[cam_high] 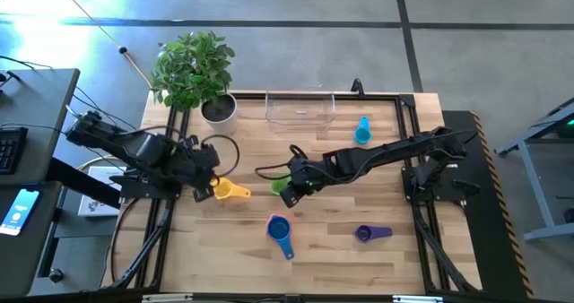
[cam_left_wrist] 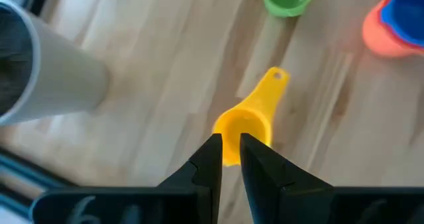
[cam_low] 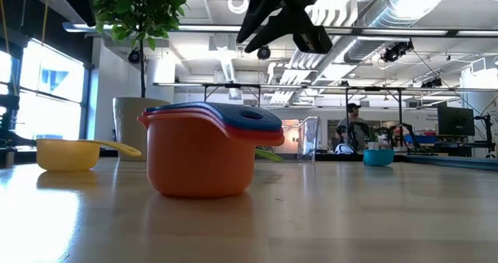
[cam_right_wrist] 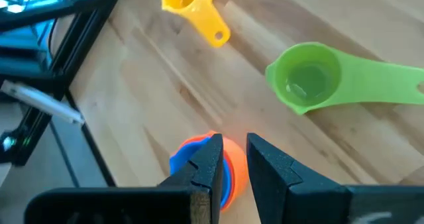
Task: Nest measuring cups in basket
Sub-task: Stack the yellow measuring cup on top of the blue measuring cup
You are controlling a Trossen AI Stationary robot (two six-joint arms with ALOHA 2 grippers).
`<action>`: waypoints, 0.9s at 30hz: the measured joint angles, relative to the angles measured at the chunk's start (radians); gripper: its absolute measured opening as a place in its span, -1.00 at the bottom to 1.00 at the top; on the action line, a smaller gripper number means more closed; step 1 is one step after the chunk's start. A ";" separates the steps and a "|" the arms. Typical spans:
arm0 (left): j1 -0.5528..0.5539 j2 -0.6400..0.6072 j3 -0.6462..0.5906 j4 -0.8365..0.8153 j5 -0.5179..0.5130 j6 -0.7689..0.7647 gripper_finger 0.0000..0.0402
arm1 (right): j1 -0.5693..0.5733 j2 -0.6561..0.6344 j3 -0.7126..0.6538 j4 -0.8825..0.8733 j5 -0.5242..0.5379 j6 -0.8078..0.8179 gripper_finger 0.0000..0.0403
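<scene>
The yellow cup (cam_high: 230, 191) (cam_left_wrist: 245, 123) sits upright on the table. My left gripper (cam_high: 209, 188) (cam_left_wrist: 230, 151) hovers over its bowl, shut but for a thin gap. The green cup (cam_high: 282, 186) (cam_right_wrist: 306, 75) rests just beyond my right gripper (cam_high: 291, 192) (cam_right_wrist: 234, 151), which also shows only a thin gap and hangs above a nested stack (cam_high: 279, 227) (cam_low: 202, 150) of orange, red and blue cups. The purple cup (cam_high: 364, 234) lies toward the near right. The light blue cup (cam_high: 362, 133) stands by the clear basket (cam_high: 300, 115) at the far edge.
A white plant pot (cam_high: 218, 110) with a leafy plant stands at the far left, beside the basket. Black cables (cam_high: 224, 151) loop over the wood between the pot and the left arm. Bare wood lies along the near edge.
</scene>
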State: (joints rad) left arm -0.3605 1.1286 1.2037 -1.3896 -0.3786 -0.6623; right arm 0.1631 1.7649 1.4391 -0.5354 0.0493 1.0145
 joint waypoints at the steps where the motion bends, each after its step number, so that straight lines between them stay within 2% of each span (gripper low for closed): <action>1: 0.013 -0.012 0.000 -0.015 0.000 0.022 -0.76 | 0.000 0.000 0.000 -0.001 0.004 0.003 -0.70; 7: 0.084 -0.077 0.000 -0.064 0.000 0.165 -0.68 | 0.000 0.000 0.000 -0.006 0.047 0.044 -0.70; 14: 0.173 -0.108 0.000 -0.062 0.030 0.306 -0.46 | -0.001 0.000 0.000 -0.021 0.065 0.058 -0.70; 17: 0.227 -0.108 -0.003 -0.052 0.085 0.360 -0.40 | -0.009 0.000 0.000 -0.033 0.070 0.049 -0.70; 21: 0.290 -0.113 -0.079 0.048 0.170 0.436 -0.40 | -0.032 -0.004 0.000 -0.041 0.069 0.020 -0.70; 27: 0.356 -0.114 -0.221 0.159 0.209 0.511 -0.45 | -0.080 -0.043 0.000 -0.075 0.046 -0.048 -0.70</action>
State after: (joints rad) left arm -0.0049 1.0142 0.9824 -1.2303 -0.1701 -0.1514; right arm 0.0827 1.7218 1.4391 -0.6108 0.0951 0.9662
